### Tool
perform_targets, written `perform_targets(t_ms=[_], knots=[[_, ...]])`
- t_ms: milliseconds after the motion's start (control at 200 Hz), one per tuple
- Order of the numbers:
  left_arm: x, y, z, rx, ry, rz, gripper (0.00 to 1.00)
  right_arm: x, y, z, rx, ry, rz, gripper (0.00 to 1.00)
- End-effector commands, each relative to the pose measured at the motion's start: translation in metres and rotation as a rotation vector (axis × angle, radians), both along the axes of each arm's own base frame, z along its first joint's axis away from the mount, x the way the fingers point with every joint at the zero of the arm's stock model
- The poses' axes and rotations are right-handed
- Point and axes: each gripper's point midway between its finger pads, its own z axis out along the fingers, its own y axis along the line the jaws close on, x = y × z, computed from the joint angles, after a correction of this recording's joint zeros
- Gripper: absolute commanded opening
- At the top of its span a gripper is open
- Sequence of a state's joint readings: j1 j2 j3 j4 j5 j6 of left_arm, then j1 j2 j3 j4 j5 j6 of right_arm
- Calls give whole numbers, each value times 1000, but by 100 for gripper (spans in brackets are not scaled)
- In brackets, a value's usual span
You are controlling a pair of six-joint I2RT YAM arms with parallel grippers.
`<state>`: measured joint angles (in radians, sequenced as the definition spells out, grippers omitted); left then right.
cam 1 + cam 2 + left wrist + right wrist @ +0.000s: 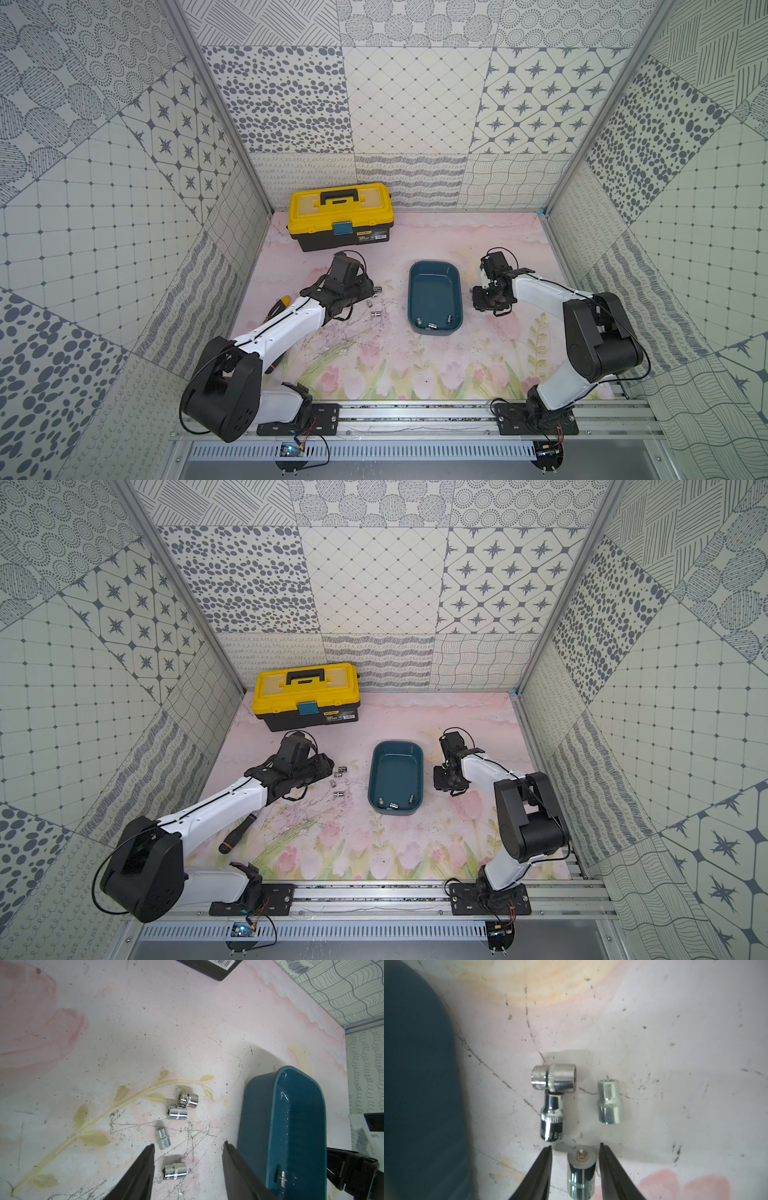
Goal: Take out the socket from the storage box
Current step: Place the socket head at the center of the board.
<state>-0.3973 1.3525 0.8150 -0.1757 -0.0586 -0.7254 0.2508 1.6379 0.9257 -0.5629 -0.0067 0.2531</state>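
Observation:
The dark teal storage box (415, 291) sits mid-mat in both top views, with three small chrome sockets (432, 325) along its near wall. My right gripper (575, 1145) hangs over the mat just right of the box (415, 1084). It is open, and a chrome socket (581, 1172) stands between its fingers with a gap on each side. Three more sockets (553, 1080) lie just beyond. My left gripper (189, 1144) is open, left of the box (259, 1126), over a lying socket (174, 1171), with other loose sockets (176, 1112) beyond.
A yellow-lidded black toolbox (341, 216) stands at the back left. A screwdriver with a black handle (237, 833) lies partly under my left arm. Patterned walls close in the mat on three sides, and the arms' base rail (415, 415) runs along the front.

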Motion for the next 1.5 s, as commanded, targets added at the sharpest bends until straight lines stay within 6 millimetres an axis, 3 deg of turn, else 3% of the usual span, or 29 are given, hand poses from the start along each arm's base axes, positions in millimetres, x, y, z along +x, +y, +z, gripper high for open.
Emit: perform_targets(t_ms=[0,540,705,876,1176,1346,1496], knots=[[2,-2,7,-8,-17,-14,57,7,0,13,15,-48,-4,43],[2,-10,15,-25,-22,-58,59,2,-6,27,18,-56,-9,47],[1,-32,24,-32,-6,-141,59,-1,-3,43,43,-73,0,48],[-6,-73,29,-33,50,-271,60,-5,12,70,145,-111,26,48],[-26,-145,4,-10,197,-449,58,-16,49,106,380,-130,69,48],[-36,-160,-23,29,288,-480,55,-20,52,110,404,-132,70,48],[-39,-161,-42,68,338,-462,52,-21,53,110,410,-129,72,48]])
